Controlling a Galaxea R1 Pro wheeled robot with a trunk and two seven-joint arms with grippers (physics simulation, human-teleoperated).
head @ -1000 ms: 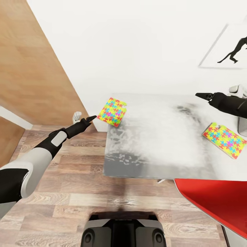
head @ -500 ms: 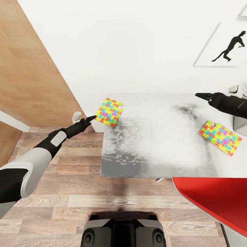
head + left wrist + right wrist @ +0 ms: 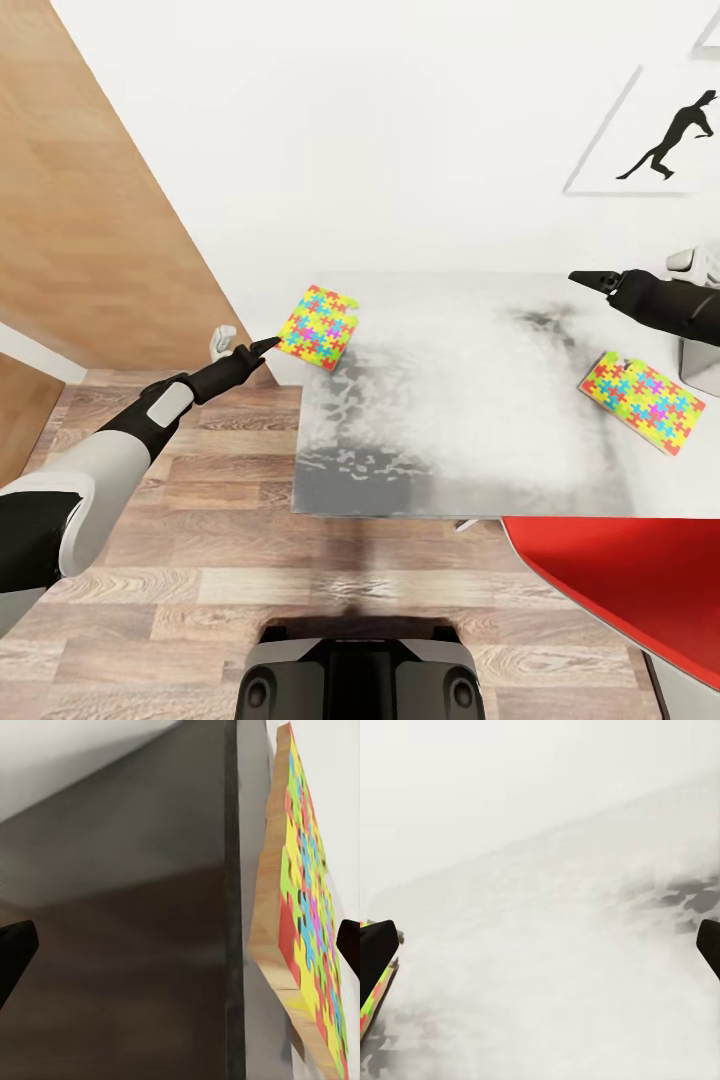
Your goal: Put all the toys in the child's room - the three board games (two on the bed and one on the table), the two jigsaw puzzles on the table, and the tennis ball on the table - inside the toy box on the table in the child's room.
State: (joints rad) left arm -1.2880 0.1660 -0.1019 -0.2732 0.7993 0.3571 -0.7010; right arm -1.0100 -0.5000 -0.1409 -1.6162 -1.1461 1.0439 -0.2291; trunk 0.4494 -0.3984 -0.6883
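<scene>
Fingers on our left gripper (image 3: 180, 941) are spread wide and empty, lined up edge-on with 1 jigsaw puzzle (image 3: 320, 327) hanging off the table (image 3: 450, 400) corner, so it's easy to pinch. Our right gripper (image 3: 540, 945) is open too, hovering near puzzle 2 (image 3: 642, 401).

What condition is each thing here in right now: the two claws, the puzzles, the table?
Left gripper: open, just off the table's corner, empty.
Right gripper: open, above the table, empty.
Near puzzle: flat on the table corner, poking over the edge, beside the left gripper.
Far puzzle: flat on the table, untouched.
Table: holds both puzzles.
Toy box: mostly out of frame, contents hidden.
</scene>
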